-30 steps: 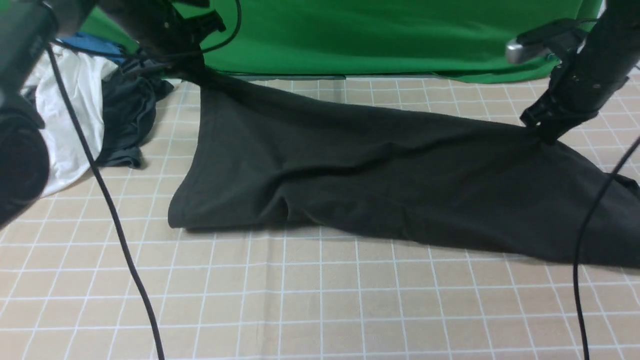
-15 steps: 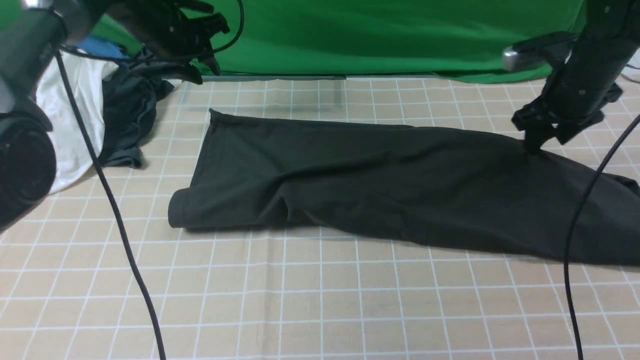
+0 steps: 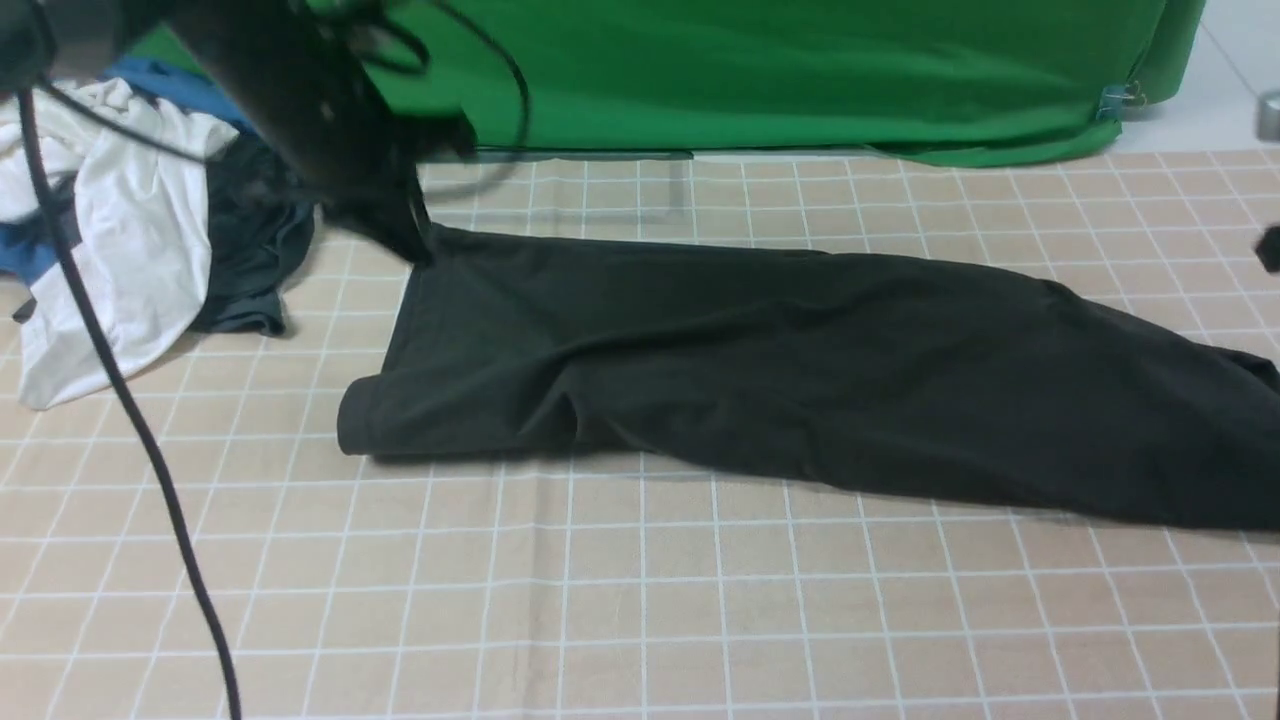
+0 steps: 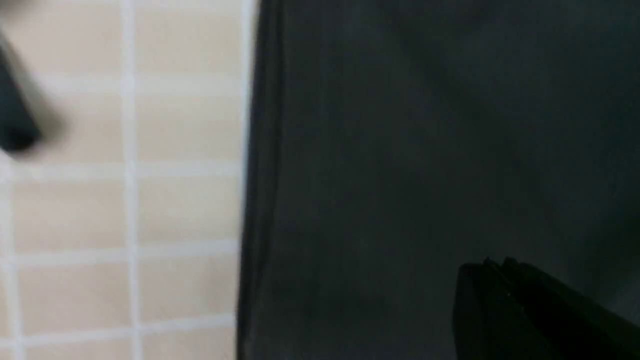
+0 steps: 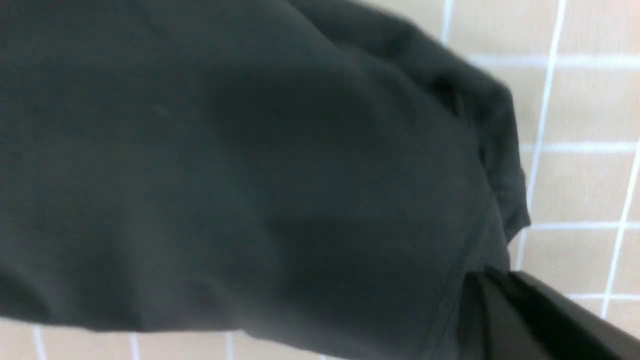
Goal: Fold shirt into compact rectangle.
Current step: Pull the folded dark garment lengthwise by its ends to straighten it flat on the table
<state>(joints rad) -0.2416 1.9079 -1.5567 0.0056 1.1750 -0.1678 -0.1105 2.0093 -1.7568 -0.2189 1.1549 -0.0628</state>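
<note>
A white garment [image 3: 130, 220] and a dark grey garment [image 3: 255, 250] are lying heaped at the far left edge of the desk [image 3: 640, 600]. Just right of them, the blurred left gripper [image 3: 412, 240] is sitting at the far left corner of the shirt [image 3: 760, 360]. Its fingers are standing spread, one [image 4: 15, 125] over bare desk and the other [image 4: 525, 310] over black cloth, with the shirt's edge running between them. The shirt is lying folded lengthwise, stretching across the desk's middle to its right edge. There the right gripper [image 5: 535, 320] is showing only one finger, close over the shirt's rumpled end. Whether its fingers are parted or pressed together cannot be told.
</note>
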